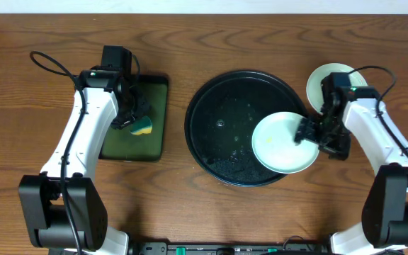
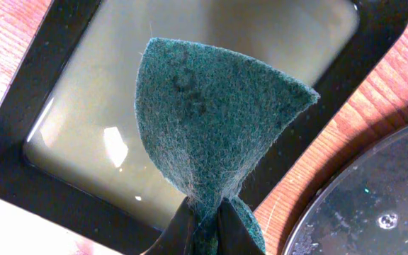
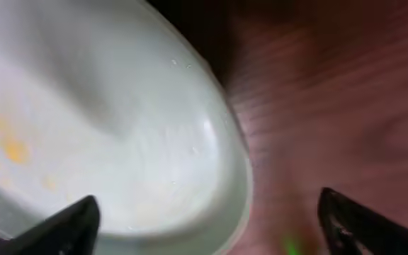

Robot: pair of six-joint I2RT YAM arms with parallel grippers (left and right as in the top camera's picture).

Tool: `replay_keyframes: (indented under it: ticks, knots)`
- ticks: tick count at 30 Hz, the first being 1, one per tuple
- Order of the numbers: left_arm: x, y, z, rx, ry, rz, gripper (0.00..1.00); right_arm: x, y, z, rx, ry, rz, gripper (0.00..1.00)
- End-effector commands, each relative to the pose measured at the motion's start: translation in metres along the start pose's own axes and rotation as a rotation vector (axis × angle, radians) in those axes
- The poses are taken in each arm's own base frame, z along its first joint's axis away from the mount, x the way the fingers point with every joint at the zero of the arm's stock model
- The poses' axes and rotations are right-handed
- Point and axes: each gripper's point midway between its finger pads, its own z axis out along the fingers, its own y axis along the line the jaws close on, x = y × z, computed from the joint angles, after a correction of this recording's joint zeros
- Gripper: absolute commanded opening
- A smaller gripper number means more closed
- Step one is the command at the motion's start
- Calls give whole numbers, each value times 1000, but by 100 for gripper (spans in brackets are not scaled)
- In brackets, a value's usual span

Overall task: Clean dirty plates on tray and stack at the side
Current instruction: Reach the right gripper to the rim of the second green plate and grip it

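Gripping a green-and-yellow scouring sponge [image 1: 143, 127], the left gripper [image 1: 138, 119] hangs over the dark-green rectangular tray [image 1: 159, 88], its jaws pinched narrow on the sponge. The left wrist view adds that the green pad [image 2: 211, 120] is folded where the jaws pinch it and that the rectangular tray holds a film of liquid.

The large round black tray [image 1: 218, 106] sits mid-table, speckled and wet. One pale mint round plate [image 1: 278, 145] lies across its right rim. The right gripper [image 1: 309, 132] is at that plate's right edge. Only the right wrist view shows the jaws spread wide with the plate's rim between them, and yellowish smears on the plate. I cannot tell whether the fingers touch the plate.

A second pale round plate [image 1: 324, 76] rests on the wooden table [image 1: 20, 35] beyond the black tray, part hidden by the right arm.
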Motion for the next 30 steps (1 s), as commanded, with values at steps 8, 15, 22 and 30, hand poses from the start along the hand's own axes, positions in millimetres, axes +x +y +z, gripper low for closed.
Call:
replay_keyframes:
  ticks: [8,15,22,30]
  knots:
    - [1,1,1,3,5,11,7,16,-4,37,40,7,-5,75]
    - [1,1,1,3,5,11,7,17,1,35,26,11,-11,1]
    - [1,1,1,3,5,12,7,1,12,13,2,-28,-65,1]
    - [0,0,1,6,0,15,8,-22,76,-11,-255,-131,-292,1]
